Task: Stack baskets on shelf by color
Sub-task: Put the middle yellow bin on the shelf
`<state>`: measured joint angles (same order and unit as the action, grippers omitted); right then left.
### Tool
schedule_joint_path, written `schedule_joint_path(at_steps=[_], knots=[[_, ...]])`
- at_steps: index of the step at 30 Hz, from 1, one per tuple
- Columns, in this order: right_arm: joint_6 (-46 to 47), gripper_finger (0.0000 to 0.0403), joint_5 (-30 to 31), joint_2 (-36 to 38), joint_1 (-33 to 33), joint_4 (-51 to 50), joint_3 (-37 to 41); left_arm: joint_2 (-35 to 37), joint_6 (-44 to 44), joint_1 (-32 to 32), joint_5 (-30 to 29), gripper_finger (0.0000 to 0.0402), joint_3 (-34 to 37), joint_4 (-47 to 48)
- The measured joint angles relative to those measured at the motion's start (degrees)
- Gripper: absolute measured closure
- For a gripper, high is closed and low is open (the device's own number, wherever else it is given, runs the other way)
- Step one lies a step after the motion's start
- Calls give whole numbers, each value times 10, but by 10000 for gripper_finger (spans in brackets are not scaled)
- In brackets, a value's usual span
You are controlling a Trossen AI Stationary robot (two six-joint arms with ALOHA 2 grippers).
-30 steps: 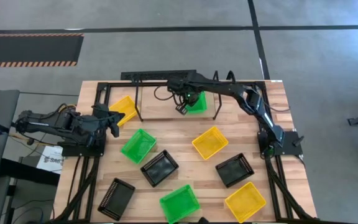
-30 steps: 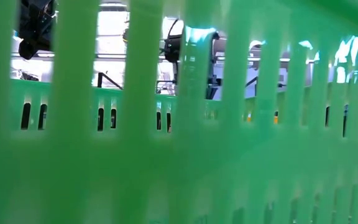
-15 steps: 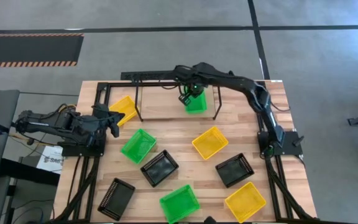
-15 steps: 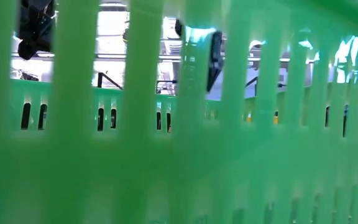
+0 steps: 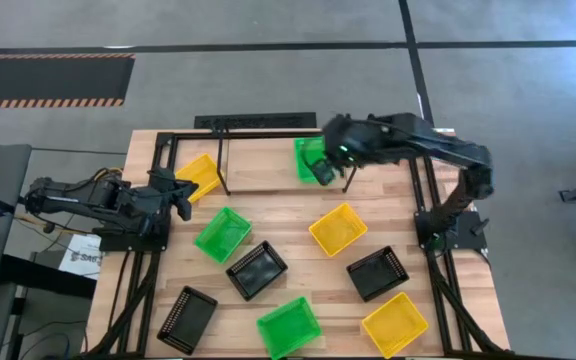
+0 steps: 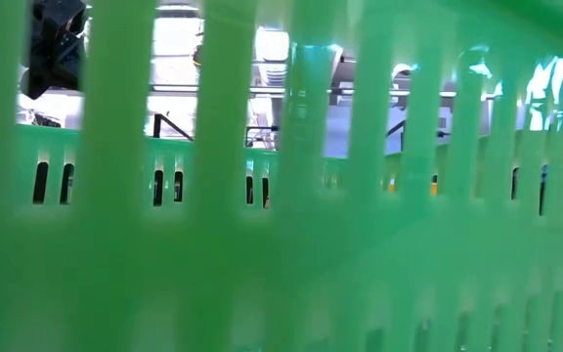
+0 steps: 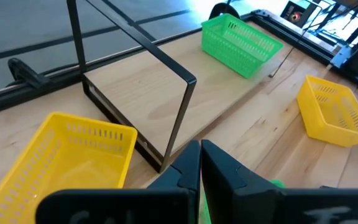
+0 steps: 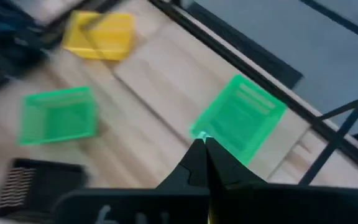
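A green basket (image 5: 311,160) (image 8: 241,118) (image 7: 240,42) stands on the right end of the shelf's (image 5: 263,168) (image 7: 148,93) wooden board. My right gripper (image 5: 334,162) (image 8: 202,148) is shut and hovers at this basket's right side. A yellow basket (image 5: 200,172) (image 7: 73,155) lies on the table by the shelf's left end. My left gripper (image 5: 184,190) (image 7: 201,152) is shut and empty, just left of the yellow basket. Seven more baskets lie on the table in front of the shelf. My right gripper's shut fingertips stand high above the green basket on the shelf, slanting downward. They do not touch it.
In front of the shelf lie green (image 5: 222,233), black (image 5: 257,269), yellow (image 5: 338,228), black (image 5: 377,272), yellow (image 5: 395,324), green (image 5: 289,326) and black (image 5: 187,317) baskets. The near green basket's wall (image 6: 281,244) fills the low view. A black frame (image 5: 163,150) borders the table.
My right gripper has swung from the shelf's middle, left of the green basket, across it toward the table's right, and now stands at its right side. The green basket has stayed on the shelf's right end and has turned slightly.
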<state>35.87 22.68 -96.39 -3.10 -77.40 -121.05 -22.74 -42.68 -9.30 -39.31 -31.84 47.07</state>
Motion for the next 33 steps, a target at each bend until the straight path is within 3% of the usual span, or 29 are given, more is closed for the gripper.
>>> schedule_joint_path(at_steps=[5,10,15,22,28,33], knots=[[85,402,16,14,85,-21,0,0,-1,0,0,401,0,0],[287,397,30,-18,152,-121,0,0,0,0,0,401,0,-1],[430,385,22,-73,203,-124,14,0,31,0,20,401,0,-1],[534,375,-68,-162,232,-127,15,0,56,0,55,401,0,-2],[692,368,-74,-191,253,-127,39,0,56,0,61,401,0,0],[766,344,-86,-190,279,-127,96,0,56,0,61,401,0,0]])
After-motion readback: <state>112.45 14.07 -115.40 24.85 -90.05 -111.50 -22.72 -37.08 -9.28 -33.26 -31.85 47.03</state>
